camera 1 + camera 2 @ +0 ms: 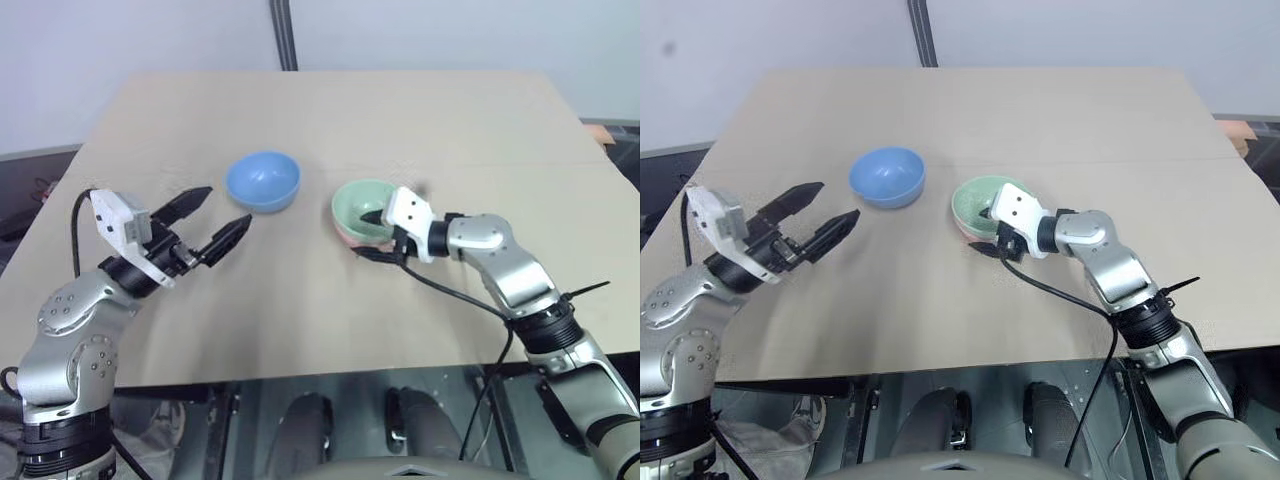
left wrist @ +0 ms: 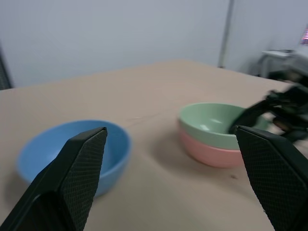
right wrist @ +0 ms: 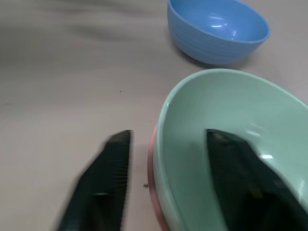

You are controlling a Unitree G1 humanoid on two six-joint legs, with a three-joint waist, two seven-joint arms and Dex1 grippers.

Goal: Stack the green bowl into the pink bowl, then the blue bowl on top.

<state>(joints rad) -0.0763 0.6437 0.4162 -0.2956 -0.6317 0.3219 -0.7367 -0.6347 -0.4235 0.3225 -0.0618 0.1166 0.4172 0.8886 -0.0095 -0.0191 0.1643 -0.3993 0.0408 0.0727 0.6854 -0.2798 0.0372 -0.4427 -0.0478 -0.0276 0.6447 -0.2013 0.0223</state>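
Pale wall behind; a tan table [image 1: 330, 110] takes up most of the head views. Green bowl [image 1: 360, 205] sits nested inside pink bowl [image 3: 153, 192], pink rim visible just beneath the green one, right of the table's middle. Blue bowl [image 1: 263, 180] stands alone, upright, to the left of the stack and apart from it. Right gripper [image 3: 168, 175] at the stack's near rim: fingers spread, one inside the green bowl, the other outside the wall, with a gap to the rim on both sides, so not pinching it. Left gripper [image 1: 212, 222] hovers over the table near the blue bowl, fingers [image 2: 79, 168] spread wide, holding nothing.
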